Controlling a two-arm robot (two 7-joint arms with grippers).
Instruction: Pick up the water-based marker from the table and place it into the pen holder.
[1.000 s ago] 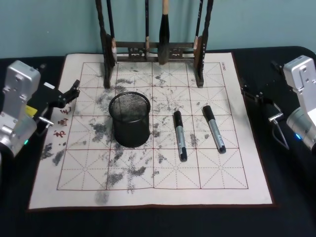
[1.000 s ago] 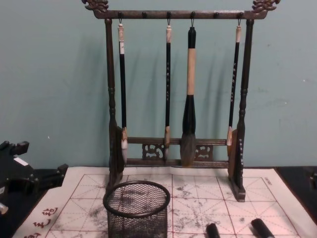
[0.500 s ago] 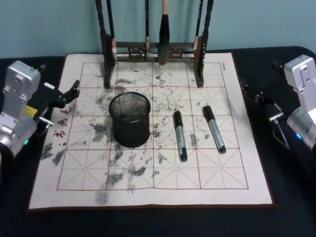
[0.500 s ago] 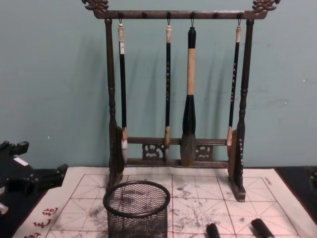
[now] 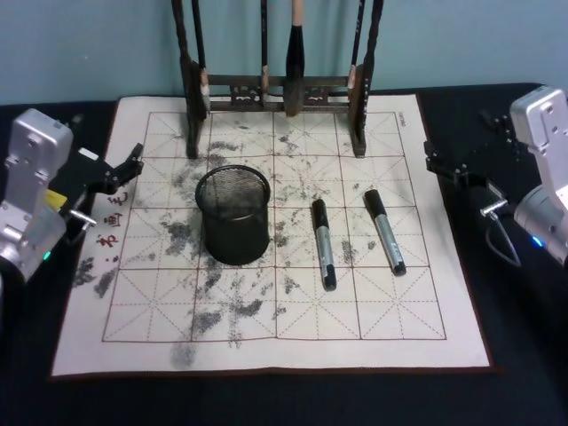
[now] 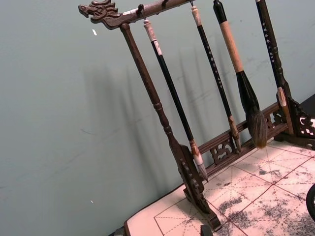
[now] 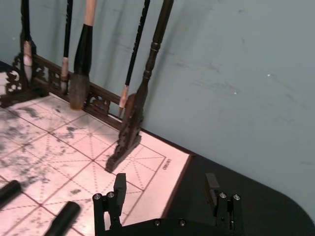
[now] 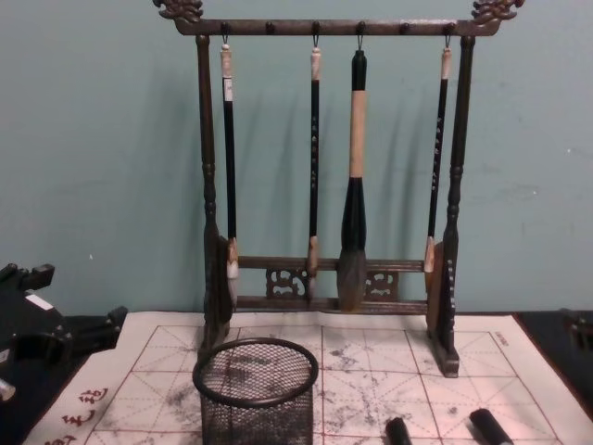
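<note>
Two black-capped grey markers lie on the white gridded mat (image 5: 266, 328) over the black table (image 5: 515, 355): one (image 5: 323, 244) in the middle, another (image 5: 385, 231) to its right. Their caps show in the chest view (image 8: 398, 431) (image 8: 488, 426). The black mesh pen holder (image 5: 233, 213) (image 8: 257, 394) stands upright left of them and looks empty. My right gripper (image 5: 430, 160) (image 7: 166, 184) hovers open at the mat's right edge, beyond the markers. At the mat's left edge my left gripper (image 5: 131, 166) is open and holds nothing.
A tall dark wooden brush rack (image 5: 275, 89) (image 8: 324, 287) with several hanging brushes stands at the back of the mat, behind the pen holder. A teal wall closes off the far side. Grey ink stains cover the mat.
My right gripper has shifted slightly left, toward the mat's right edge. The left arm, markers and pen holder have not moved.
</note>
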